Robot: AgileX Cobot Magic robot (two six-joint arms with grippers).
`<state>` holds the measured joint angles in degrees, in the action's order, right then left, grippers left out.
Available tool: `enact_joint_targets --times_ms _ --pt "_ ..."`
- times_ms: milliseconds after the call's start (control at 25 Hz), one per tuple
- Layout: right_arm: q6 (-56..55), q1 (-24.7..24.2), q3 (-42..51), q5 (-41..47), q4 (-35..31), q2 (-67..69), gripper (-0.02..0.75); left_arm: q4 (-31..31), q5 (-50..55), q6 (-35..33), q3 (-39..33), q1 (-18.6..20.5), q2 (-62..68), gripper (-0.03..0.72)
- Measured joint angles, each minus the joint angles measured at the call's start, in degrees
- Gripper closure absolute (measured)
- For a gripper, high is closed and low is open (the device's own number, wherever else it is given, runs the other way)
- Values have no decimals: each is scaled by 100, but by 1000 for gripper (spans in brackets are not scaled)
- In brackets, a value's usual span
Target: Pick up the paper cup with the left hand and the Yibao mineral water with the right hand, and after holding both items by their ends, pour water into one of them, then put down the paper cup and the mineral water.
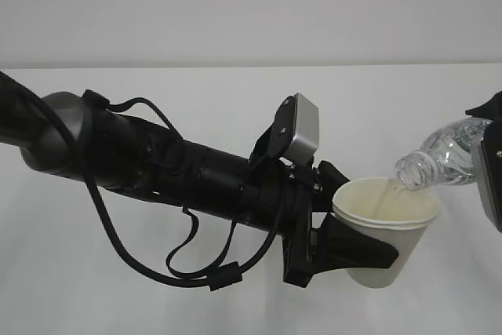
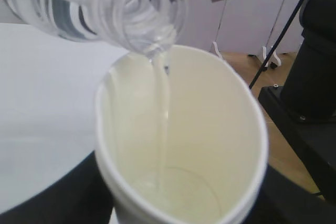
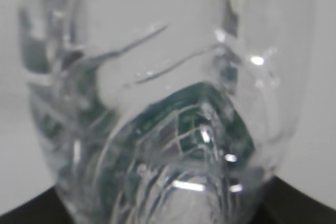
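My left gripper (image 1: 365,221) is shut on the white paper cup (image 1: 388,229), holding it upright above the table, one black finger (image 1: 357,247) across its front. The clear Yibao mineral water bottle (image 1: 443,153) is tilted, capless mouth down over the cup's rim. A thin stream of water (image 2: 164,93) runs into the cup's cream inside (image 2: 210,145), where a little water pools. The bottle (image 2: 105,3) hangs just above in the left wrist view. My right gripper (image 3: 163,219) is shut on the bottle (image 3: 157,103), which fills that view. Only an edge of that gripper (image 1: 492,174) shows in the exterior view.
The white table (image 1: 157,304) runs under both arms, with a white wall behind. Black cable loops (image 1: 196,268) hang below the left arm. In the left wrist view a black arm base (image 2: 315,77) and wooden floor (image 2: 252,64) lie beyond the table.
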<state>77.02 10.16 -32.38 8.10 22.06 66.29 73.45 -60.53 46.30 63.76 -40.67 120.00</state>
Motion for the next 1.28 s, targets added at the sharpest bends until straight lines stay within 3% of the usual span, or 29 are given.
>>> enact_joint_targets --times_ms 1280 --pt "0 0 -103 0 185 0 330 70 -4 45 0 0 0 243"
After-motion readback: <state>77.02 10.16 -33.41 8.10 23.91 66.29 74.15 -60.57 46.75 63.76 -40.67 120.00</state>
